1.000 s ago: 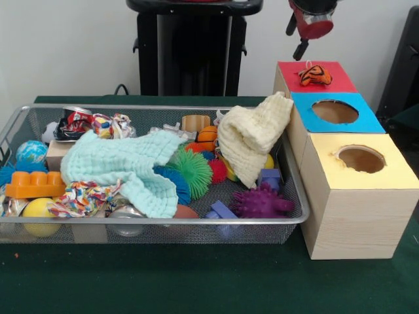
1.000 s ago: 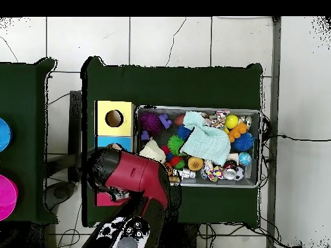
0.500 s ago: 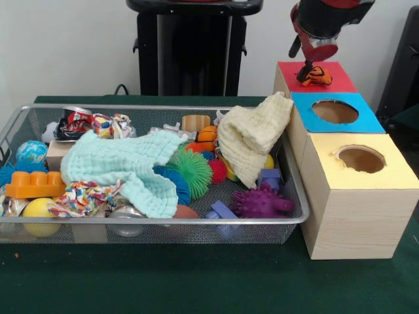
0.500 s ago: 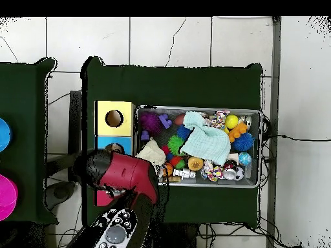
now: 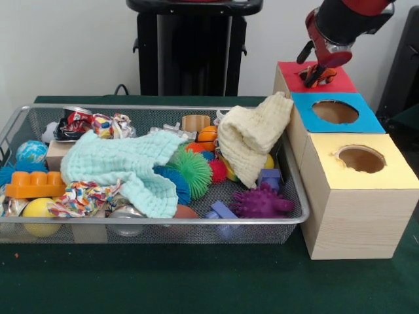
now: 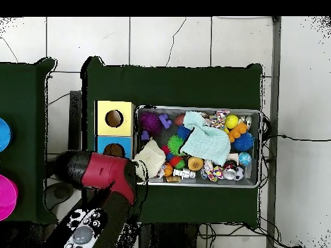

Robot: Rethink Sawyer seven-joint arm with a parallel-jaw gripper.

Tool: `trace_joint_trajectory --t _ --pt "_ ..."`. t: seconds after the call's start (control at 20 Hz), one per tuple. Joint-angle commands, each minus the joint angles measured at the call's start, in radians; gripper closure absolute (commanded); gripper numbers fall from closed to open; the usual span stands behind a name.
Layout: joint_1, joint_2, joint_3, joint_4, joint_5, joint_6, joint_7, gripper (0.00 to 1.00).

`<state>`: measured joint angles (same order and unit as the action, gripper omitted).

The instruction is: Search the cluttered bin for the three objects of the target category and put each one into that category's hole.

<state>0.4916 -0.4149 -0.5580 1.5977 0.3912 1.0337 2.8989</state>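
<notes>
green table cloth (image 5: 196, 281) | black pedestal (image 5: 193, 46) | 2 round discs, possibly lids: blue (image 6: 2, 134), magenta (image 6: 6, 197)

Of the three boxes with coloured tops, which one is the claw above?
The red-topped box, the farthest of the row from the camera in the front view. The claw is right over it, by a small orange toy. The blue-topped box and yellow-topped box have nothing above them.

You see a table (image 5: 196, 288) covered with dark green cloth. On it stands the bin (image 5: 163, 221), a long wire mesh basket. Just beside the bin, touching its end, three wooden boxes stand in a row: yellow top (image 5: 360, 196), blue top (image 5: 330, 121), red top (image 5: 288, 70).
</notes>
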Motion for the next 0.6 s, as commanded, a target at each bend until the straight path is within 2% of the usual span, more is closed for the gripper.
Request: trace_joint_trajectory --t 0.05,0.4,0.6 --pt "0.029 0.129 0.057 -0.102 0.08 0.029 0.395 0.0" --pt "0.019 0.116 0.044 -0.118 0.043 0.08 0.388 0.0" --pt "0.01 0.114 0.014 -0.158 -0.003 0.133 0.367 0.0"
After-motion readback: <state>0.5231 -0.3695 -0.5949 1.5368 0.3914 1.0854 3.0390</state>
